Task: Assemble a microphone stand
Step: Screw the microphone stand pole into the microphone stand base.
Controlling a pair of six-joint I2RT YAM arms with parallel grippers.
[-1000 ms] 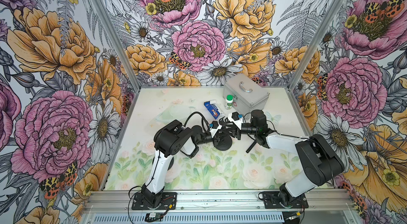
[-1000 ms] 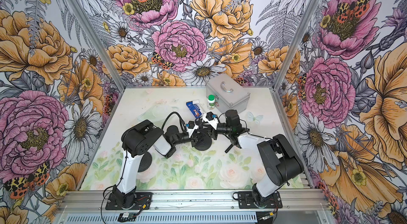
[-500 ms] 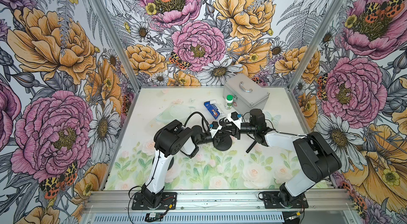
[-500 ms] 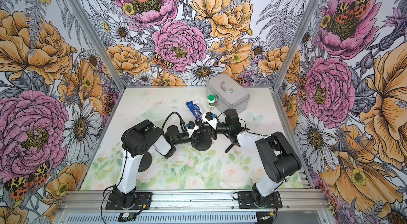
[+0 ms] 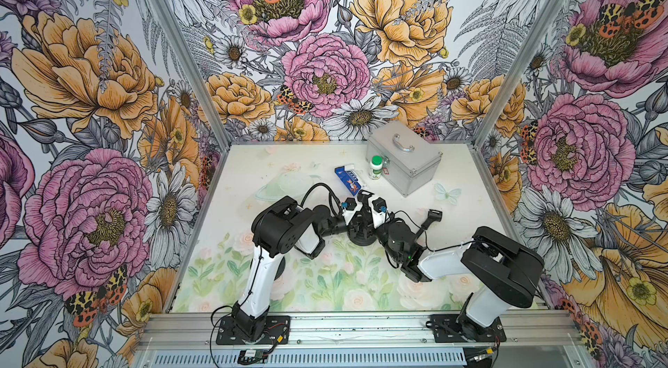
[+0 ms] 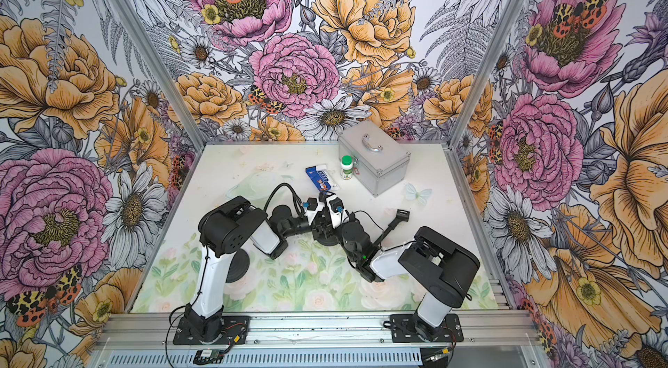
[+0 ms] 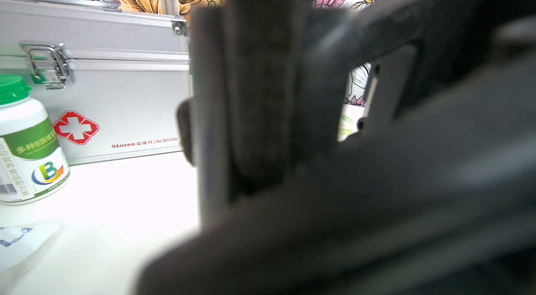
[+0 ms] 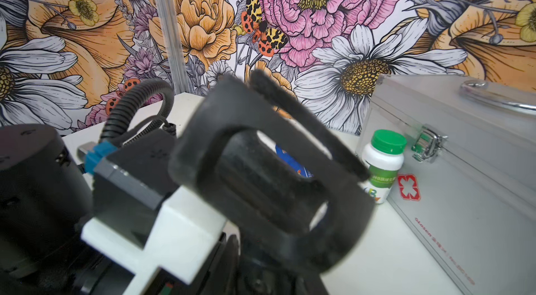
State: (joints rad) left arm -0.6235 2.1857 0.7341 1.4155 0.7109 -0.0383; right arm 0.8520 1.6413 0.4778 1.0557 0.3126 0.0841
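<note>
Item: microphone stand, in more than two parts, not joined. Part one is the round base [image 5: 361, 240], a black disc lying flat on the table mat [image 5: 289, 275] at mid-table with its axis upright; from above, both wrists cover most of it. Part two is the stand rod [image 5: 425, 227], black and slender with a clip head at one end, lying on the mat near the base on its right side. Its long axis runs diagonally, the clip end pointing toward the back right corner of the table and the other end hidden behind the right arm. Left gripper [image 5: 356, 226]: comes in from the left over the base, fingers nearly closed. In the right wrist view its looped black fingers [image 8: 194, 145] frame a dark ribbed cylinder; whether that is pinched cannot be told. Right gripper [image 5: 368, 222]: comes in from the right, close against the left one above the base. Whether it is spread or closed cannot be told, as its fingers are hidden in both top views. Left wrist view: blurred dark shapes fill the centre and right, not nameable. Other stock, back of table: aluminium first-aid case [image 5: 405, 163], closed, handle up, red cross on the front. A white bottle [image 5: 376, 169] with a green cap stands upright just beside the case front. A blue packet [image 5: 347, 181] lies flat near the bottle.
</note>
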